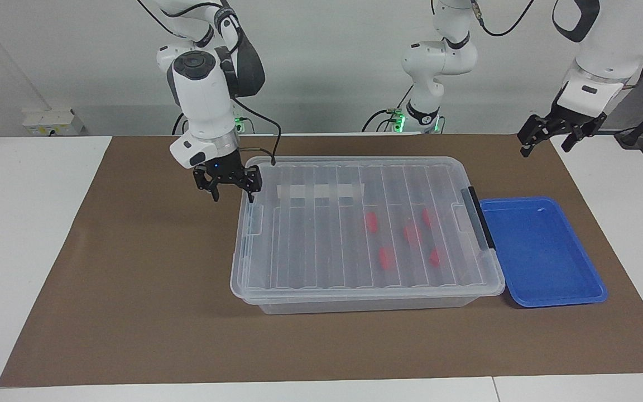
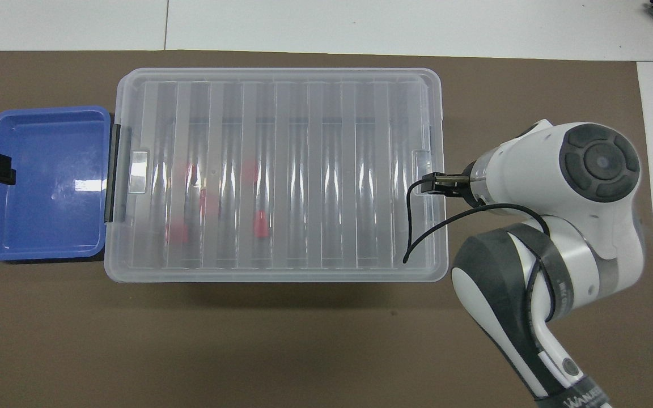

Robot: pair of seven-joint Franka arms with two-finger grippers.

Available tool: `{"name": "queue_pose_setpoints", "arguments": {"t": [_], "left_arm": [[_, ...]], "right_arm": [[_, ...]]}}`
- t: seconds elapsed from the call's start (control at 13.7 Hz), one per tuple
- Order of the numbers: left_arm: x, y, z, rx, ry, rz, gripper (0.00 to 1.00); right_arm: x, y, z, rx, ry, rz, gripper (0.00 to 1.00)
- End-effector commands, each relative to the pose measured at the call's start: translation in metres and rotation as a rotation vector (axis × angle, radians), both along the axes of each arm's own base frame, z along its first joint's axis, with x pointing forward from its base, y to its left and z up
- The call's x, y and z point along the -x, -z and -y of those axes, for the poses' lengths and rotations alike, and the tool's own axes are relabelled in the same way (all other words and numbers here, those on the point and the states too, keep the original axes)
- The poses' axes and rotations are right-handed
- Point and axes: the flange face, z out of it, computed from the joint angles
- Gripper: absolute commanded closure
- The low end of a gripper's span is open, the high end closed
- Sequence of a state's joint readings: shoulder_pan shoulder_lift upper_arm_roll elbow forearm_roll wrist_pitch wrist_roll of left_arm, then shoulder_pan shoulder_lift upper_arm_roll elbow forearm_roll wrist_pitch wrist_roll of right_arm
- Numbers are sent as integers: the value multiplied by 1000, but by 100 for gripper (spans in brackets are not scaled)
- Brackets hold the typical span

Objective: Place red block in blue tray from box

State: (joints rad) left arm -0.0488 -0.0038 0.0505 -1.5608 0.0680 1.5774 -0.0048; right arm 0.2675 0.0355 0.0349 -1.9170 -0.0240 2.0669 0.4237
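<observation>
A: Where's the red block?
B: Inside the box, lid on, blue tray beside its left-arm end.
A: Grippers?
B: Right gripper spread, empty, over the box's end clip; opening comes first, I'd judge. Left gripper waits, spread, above the tray's end of the table

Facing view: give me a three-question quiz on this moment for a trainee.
1. True or false: the lid is on the box.
2. How many red blocks show through the lid?
3. Which gripper is over the box's end away from the tray? A) left gripper B) right gripper

Key: 1 true, and the tray beside the box holds nothing. 2 five. 3 B; the right gripper is open at that end, while the left arm waits with its open gripper raised over the mat's corner.
</observation>
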Motion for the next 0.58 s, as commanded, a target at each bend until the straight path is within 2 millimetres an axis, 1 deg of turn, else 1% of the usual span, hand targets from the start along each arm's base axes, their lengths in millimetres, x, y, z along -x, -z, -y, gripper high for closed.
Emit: {"name": "queue_pose_setpoints", "arguments": {"t": [0.0, 0.22, 0.51], "left_arm": [[8, -1, -2, 14, -1, -1, 0], [8, -1, -2, 14, -1, -1, 0], [8, -1, -1, 14, 1, -1, 0]], "right_arm": [[7, 12, -1, 15, -35, -10, 9], [8, 13, -1, 17, -49, -9, 9], [15, 20, 2, 28, -51, -36, 9]]}}
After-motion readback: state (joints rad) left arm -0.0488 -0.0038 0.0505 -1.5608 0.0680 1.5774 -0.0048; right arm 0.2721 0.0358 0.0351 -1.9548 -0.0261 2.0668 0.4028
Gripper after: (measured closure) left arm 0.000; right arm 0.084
